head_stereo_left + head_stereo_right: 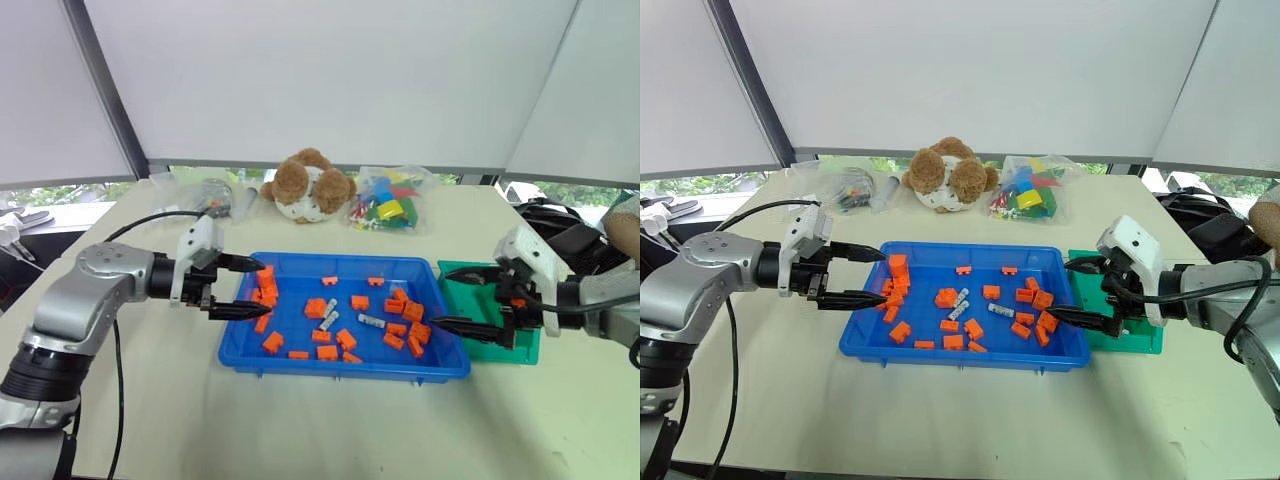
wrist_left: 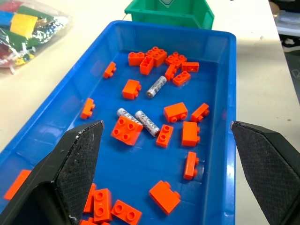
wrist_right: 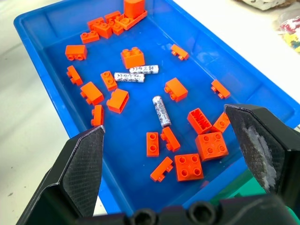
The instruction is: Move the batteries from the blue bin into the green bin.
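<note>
The three small silver-grey cylindrical batteries (image 3: 161, 111) in the wide blue plastic bin (image 1: 300, 264) look light, rigid and smooth, likely to roll. Each is best pinched across its middle, clear of the orange plastic blocks (image 3: 132, 57). The left claw (image 1: 240, 286) and the right claw (image 1: 472, 298) both stand spread, holding nothing.

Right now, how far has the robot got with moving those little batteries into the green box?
Nothing looks done yet: three batteries lie among the orange blocks in the blue bin, two side by side, one apart. What shows of the green bin holds no battery. Nothing is in hand: the left gripper and right gripper are open at opposite ends of the blue bin. All three are left to move.
</note>
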`<move>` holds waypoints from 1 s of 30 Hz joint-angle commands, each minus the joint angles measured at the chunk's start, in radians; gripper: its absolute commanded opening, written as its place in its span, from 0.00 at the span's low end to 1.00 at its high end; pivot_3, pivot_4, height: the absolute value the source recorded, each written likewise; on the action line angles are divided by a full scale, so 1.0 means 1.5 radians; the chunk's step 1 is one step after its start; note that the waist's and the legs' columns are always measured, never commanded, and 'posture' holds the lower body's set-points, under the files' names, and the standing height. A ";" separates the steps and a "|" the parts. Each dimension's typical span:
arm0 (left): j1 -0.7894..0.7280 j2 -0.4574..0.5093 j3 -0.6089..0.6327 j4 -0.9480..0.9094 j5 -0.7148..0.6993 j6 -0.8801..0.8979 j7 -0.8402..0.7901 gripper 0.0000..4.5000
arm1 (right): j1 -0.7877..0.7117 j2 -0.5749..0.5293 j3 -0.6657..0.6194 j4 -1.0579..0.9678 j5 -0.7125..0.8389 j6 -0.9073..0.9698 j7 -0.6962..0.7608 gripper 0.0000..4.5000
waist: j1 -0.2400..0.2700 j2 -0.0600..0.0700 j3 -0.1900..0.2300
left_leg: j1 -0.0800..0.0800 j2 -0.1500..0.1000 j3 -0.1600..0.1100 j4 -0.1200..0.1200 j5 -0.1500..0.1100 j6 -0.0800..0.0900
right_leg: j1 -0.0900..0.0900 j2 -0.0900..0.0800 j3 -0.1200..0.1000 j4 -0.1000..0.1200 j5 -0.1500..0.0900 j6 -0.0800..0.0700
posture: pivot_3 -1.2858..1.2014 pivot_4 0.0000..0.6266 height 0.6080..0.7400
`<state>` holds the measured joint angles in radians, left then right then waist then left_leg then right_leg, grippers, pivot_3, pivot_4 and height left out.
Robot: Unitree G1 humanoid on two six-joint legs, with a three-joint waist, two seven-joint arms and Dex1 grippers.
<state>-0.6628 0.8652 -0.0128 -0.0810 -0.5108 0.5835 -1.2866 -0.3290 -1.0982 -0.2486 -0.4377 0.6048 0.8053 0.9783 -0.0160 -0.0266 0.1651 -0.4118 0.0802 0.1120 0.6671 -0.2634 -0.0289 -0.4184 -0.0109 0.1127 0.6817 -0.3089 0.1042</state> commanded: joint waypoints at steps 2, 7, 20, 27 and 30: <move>-0.002 0.004 0.029 -0.021 -0.016 0.007 0.014 1.00 | -0.019 -0.011 -0.004 -0.005 0.004 -0.006 0.005 0.99 | 0.000 0.000 0.000 | 0.000 0.000 0.000 0.000 0.000 0.000 | 0.000 0.000 0.000 0.000 0.000 0.000 | 0.52 0.24 0.93; 0.004 0.007 0.030 -0.033 -0.028 0.018 0.013 1.00 | -0.025 -0.011 0.003 -0.005 0.005 -0.003 0.006 0.99 | 0.000 0.000 0.000 | 0.000 0.000 0.000 0.000 0.000 0.000 | 0.000 0.000 0.000 0.000 0.000 0.000 | 0.52 0.24 0.93; 0.009 0.007 0.025 -0.033 -0.027 0.011 0.019 1.00 | -0.059 -0.003 0.037 0.009 -0.003 0.003 0.000 0.99 | 0.000 0.000 0.000 | 0.000 0.000 0.000 0.000 0.000 0.000 | 0.000 0.000 0.000 0.000 0.000 0.000 | 0.52 0.24 0.93; 0.000 0.006 0.020 -0.022 -0.022 0.004 0.015 1.00 | -0.156 0.083 0.145 0.056 -0.023 0.036 -0.050 0.99 | -0.004 0.000 0.000 | 0.000 0.000 0.000 0.000 0.000 0.000 | 0.000 0.000 0.000 0.000 0.000 0.000 | 0.52 0.24 0.93; -0.005 0.005 0.017 -0.016 -0.018 0.000 0.013 1.00 | -0.220 0.166 0.229 0.097 -0.059 0.056 -0.086 0.99 | -0.007 0.000 0.000 | 0.000 0.000 0.000 0.000 0.000 0.000 | -0.001 0.000 0.000 0.000 0.000 0.000 | 0.52 0.24 0.93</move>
<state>-0.6467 0.8622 -0.0058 -0.0967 -0.5375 0.6000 -1.2646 -0.6236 -0.8700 0.0553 -0.3022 0.5435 0.8813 0.8734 -0.0261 -0.0266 0.1651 -0.4127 0.0808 0.1116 0.6668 -0.2633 -0.0290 -0.4202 -0.0102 0.1119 0.6823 -0.3088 0.1039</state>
